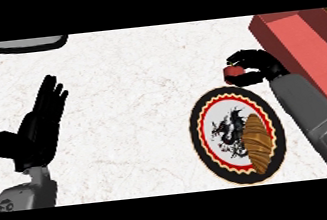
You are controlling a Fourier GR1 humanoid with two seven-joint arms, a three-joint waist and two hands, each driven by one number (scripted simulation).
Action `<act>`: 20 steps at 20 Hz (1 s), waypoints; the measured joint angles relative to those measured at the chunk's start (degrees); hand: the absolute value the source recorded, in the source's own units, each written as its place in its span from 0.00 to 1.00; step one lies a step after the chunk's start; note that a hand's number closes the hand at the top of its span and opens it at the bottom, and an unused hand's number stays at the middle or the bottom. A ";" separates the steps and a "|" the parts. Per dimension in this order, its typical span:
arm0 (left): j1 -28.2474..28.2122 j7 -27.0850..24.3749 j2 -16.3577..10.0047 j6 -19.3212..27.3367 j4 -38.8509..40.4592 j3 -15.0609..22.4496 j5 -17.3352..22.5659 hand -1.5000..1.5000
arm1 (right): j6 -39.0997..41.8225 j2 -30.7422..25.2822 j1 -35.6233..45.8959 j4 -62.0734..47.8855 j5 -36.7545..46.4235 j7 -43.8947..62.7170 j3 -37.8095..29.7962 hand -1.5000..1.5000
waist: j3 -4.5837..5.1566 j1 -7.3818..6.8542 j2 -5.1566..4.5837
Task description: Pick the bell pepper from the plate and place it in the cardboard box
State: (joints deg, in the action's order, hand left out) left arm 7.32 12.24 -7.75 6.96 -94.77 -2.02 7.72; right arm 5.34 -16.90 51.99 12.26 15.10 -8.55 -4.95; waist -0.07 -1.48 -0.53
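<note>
Croissant [257,142] on plate [196,124] — pepper [232,70] beside box [303,49]

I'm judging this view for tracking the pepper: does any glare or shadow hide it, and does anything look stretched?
Head view: even light, with no glare or cast shadow that I can see on the counter; the bell pepper is hidden only in part, by the right hand curled round it; the plate looks taller than wide, though it is round.
</note>
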 measured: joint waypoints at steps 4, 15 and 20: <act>0.41 -1.08 0.16 -0.29 1.22 -0.18 -0.37 0.50 | -2.97 -0.12 -0.06 -0.28 1.77 -1.91 0.74 1.00 | -0.01 -0.11 -0.08; -0.65 -0.07 0.52 -0.19 1.00 0.05 -0.38 0.50 | -16.00 14.22 5.85 5.70 22.82 9.13 23.59 1.00 | 0.24 0.21 1.21; -0.85 0.03 0.19 0.17 0.50 -0.83 -0.39 0.50 | -17.49 16.09 4.23 16.93 26.61 17.54 31.89 1.00 | 0.16 1.36 1.37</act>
State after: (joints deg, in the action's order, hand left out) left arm 6.46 12.27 -7.56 7.13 -94.27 -2.85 7.32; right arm -12.15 -0.81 56.22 29.19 41.71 8.98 26.93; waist 0.09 -0.13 0.84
